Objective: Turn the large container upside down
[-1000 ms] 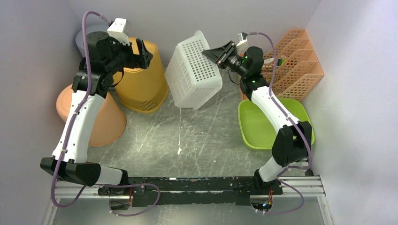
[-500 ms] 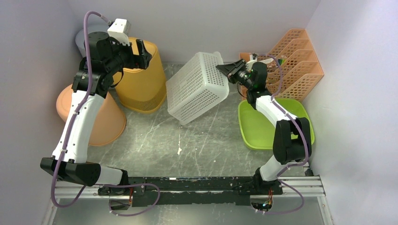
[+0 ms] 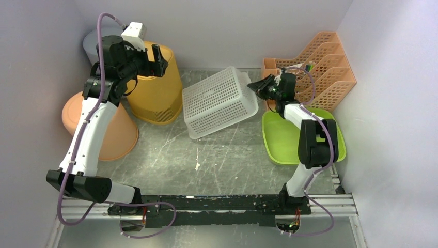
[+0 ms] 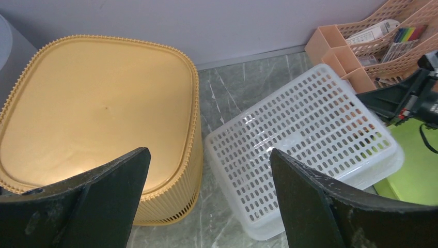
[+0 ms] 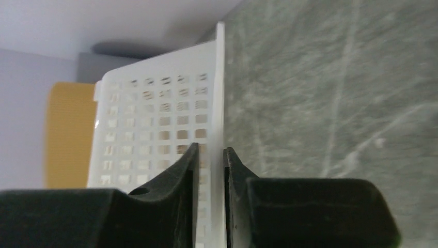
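The right fingers (image 5: 183, 173) pinch the thin rim of the white basket (image 3: 219, 101), probably a sure hold for tipping it. The basket sits bottom-up and tilted, mid-surface (image 3: 217, 155), beside the yellow bin (image 4: 93, 98). The left fingers (image 4: 103, 181) hang spread above that bin, seemingly keeping clear.

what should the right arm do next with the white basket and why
Probably lower the pinched rim the last bit onto the table, then open the jaws. The white basket already lies base-up but looks slightly tilted, and the right gripper is clamped on its rim beside the green tray.
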`<state>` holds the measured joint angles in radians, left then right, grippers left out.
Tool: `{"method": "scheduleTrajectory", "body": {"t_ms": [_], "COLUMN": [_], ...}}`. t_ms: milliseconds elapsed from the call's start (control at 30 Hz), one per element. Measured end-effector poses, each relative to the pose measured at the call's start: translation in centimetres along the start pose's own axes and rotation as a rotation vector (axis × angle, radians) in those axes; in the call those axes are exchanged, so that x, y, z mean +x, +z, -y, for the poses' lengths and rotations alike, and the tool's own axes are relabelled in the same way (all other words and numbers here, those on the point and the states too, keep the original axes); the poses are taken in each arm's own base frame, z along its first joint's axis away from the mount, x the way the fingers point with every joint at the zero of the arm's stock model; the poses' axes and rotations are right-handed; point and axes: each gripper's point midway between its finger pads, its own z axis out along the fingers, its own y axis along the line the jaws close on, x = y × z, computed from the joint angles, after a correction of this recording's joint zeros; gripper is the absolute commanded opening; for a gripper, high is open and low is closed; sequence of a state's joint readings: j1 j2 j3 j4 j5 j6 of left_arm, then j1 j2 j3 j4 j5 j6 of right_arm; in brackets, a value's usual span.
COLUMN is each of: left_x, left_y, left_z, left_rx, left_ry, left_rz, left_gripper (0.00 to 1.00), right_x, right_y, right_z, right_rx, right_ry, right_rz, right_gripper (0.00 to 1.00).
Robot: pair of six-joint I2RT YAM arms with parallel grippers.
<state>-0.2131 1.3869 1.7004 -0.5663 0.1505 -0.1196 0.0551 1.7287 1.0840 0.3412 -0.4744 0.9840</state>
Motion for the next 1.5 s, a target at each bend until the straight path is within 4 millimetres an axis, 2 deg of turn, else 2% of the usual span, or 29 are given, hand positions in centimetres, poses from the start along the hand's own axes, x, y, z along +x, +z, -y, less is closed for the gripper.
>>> {"method": "scheduleTrajectory", "body": {"t_ms": [167, 233, 300, 433, 767, 833, 933, 1033, 1100, 1167, 1233, 1267, 1333, 1400, 1500], "left_x": [0.8, 1.0, 1.1, 1.2, 1.2, 1.3, 1.3, 1.3, 1.3, 1.4, 1.6, 1.8, 2.1, 2.3, 2.4], "left_y": [0.7, 0.9, 0.9, 1.0, 1.0, 1.0, 1.0, 1.0, 1.1, 1.1, 1.2, 1.2, 1.4, 1.5, 1.7], "left_z": [-0.2, -0.2, -0.2, -0.2, -0.2, -0.2, -0.2, -0.2, -0.2, -0.2, -0.2, -0.2, -0.3, -0.3, -0.4], "left_rx": [-0.002, -0.002, -0.003, -0.003, -0.002, -0.002, -0.001, -0.001, -0.001, -0.001, -0.002, -0.002, -0.003, -0.003, -0.003], "left_ry": [-0.004, -0.004, -0.005, -0.005, -0.007, -0.010, -0.013, -0.015, -0.016, -0.017, -0.018, -0.019, -0.020, -0.021, -0.021], "left_rz": [-0.023, -0.028, -0.032, -0.033, -0.035, -0.036, -0.036, -0.036, -0.037, -0.038, -0.044, -0.048, -0.057, -0.061, -0.066], "left_gripper": [0.99, 0.99, 0.99, 0.99, 0.99, 0.99, 0.99, 0.99, 0.99, 0.99, 0.99, 0.99, 0.99, 0.99, 0.99], "right_x": [0.9, 1.1, 1.4, 1.3, 1.3, 0.9, -0.2, -1.9, -3.0, -3.1, -1.4, 0.2, 3.3, 6.7, 9.5], "right_y": [2.5, 3.0, 3.1, 3.2, 2.7, 2.3, 1.0, -0.6, -1.5, -2.0, -2.3, -2.4, -2.7, -3.1, -3.6], "right_z": [5.8, 8.0, 9.5, 10.1, 10.0, 9.2, 6.9, 2.8, -0.9, -4.6, -8.3, -9.9, -11.6, -12.0, -10.6], "right_rx": [0.136, 0.195, 0.239, 0.274, 0.282, 0.279, 0.257, 0.210, 0.171, 0.128, 0.093, 0.076, 0.058, 0.064, 0.114], "right_ry": [-0.037, -0.047, -0.061, -0.102, -0.163, -0.182, -0.227, -0.309, -0.396, -0.492, -0.599, -0.649, -0.719, -0.768, -0.796], "right_rz": [-0.052, -0.063, -0.078, -0.095, -0.119, -0.115, -0.091, -0.048, -0.018, -0.004, -0.019, -0.040, -0.090, -0.163, -0.239], "right_gripper": [0.11, 0.12, 0.18, 0.29, 0.40, 0.43, 0.45, 0.45, 0.45, 0.45, 0.45, 0.45, 0.45, 0.45, 0.45]}}
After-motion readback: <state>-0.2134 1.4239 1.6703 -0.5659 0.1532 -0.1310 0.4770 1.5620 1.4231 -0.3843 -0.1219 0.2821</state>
